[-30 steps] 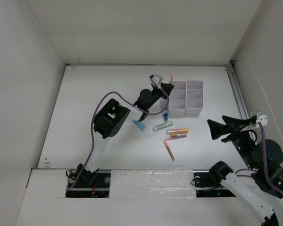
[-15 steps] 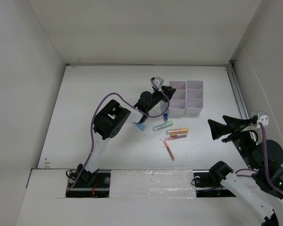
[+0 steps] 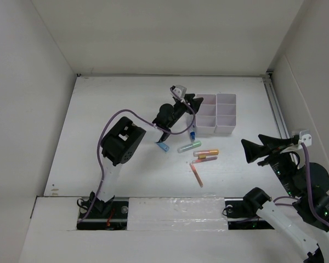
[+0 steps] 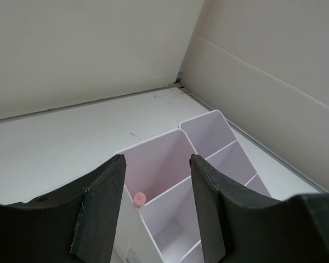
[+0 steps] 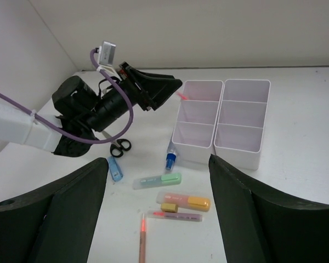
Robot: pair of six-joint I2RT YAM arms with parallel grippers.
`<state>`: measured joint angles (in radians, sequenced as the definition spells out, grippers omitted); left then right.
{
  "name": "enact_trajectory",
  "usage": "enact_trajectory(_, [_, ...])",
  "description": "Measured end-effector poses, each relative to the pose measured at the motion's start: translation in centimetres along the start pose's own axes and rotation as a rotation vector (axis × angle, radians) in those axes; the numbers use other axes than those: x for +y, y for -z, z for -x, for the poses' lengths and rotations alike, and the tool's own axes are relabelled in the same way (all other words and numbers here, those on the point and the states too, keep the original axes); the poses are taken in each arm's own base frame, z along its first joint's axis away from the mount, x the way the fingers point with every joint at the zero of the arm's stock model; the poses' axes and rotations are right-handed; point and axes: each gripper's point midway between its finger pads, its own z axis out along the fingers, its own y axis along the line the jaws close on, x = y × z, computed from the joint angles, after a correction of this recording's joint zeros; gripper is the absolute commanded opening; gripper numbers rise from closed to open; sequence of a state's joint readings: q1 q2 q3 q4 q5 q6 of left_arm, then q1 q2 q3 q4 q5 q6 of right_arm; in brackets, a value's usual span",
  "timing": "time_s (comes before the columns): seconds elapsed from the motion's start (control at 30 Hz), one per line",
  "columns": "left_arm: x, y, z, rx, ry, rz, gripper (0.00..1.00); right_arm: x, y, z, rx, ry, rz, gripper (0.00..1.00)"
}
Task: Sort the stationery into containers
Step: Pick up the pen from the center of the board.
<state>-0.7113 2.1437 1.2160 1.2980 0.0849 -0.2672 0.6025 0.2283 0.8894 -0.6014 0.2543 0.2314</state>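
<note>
Hovering at the white plastic six-compartment organiser (image 3: 216, 112), jaws parted and empty, the left gripper (image 4: 156, 164) could clip its rim if withdrawn low.

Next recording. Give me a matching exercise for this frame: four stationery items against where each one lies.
1 scissors
2 blue-capped bottle
3 green marker
4 thin red pen

A nearest the arm bases
B below the left arm
C at the organiser, near-left corner
D just beyond the orange marker

Pairs: 1-B, 2-C, 3-D, 4-A
</note>
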Motion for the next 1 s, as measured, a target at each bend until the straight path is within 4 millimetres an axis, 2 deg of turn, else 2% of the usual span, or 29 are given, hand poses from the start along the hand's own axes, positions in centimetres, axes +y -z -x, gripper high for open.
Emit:
enact_trajectory(0.2, [0.3,0.8,0.0,0.011,-0.003,0.022,0.47,0.0,0.0,0.0,0.000,0.000,0.000,0.80])
enact_trajectory(0.27, [0.5,1.3,0.3,0.013,-0.005,0.042,0.53,0.0,0.0,0.0,0.000,0.000,0.000,0.80])
enact_trajectory(0.33, [0.7,2.0,1.4,0.002,-0.012,0.071,0.58,0.0,0.0,0.0,0.000,0.000,0.000,0.80])
enact_trajectory(0.37, [0.8,2.3,2.5,-0.015,-0.018,0.088,0.63,0.0,0.0,0.0,0.000,0.000,0.000,0.80])
enact_trajectory(0.4, [0.7,2.7,3.7,-0.035,-0.023,0.103,0.99,0.0,0.0,0.0,0.000,0.000,0.000,0.80])
enact_trajectory(0.47, [0.8,3.9,6.4,-0.076,-0.034,0.148,1.00,0.0,0.0,0.0,0.000,0.003,0.000,0.80])
enact_trajectory(0.63, [0.9,6.9,14.8,-0.196,-0.021,0.292,1.00,0.0,0.0,0.0,0.000,0.009,0.000,0.81])
enact_trajectory(0.7, [1.5,8.2,16.6,-0.200,0.009,0.369,1.00,-0.1,0.0,0.0,0.000,0.015,0.000,0.82])
enact_trajectory(0.73, [1.7,8.8,17.1,-0.193,0.028,0.399,1.00,-0.1,0.0,0.0,0.002,0.019,0.000,0.88])
enact_trajectory(0.83, [2.7,11.3,16.5,-0.136,0.071,0.473,1.00,-0.1,-0.2,-0.1,0.006,0.026,-0.002,0.99])
enact_trajectory(1.0, [3.9,16.9,12.0,0.043,0.131,0.546,1.00,0.0,-0.9,-0.4,0.036,0.043,-0.007,1.00])
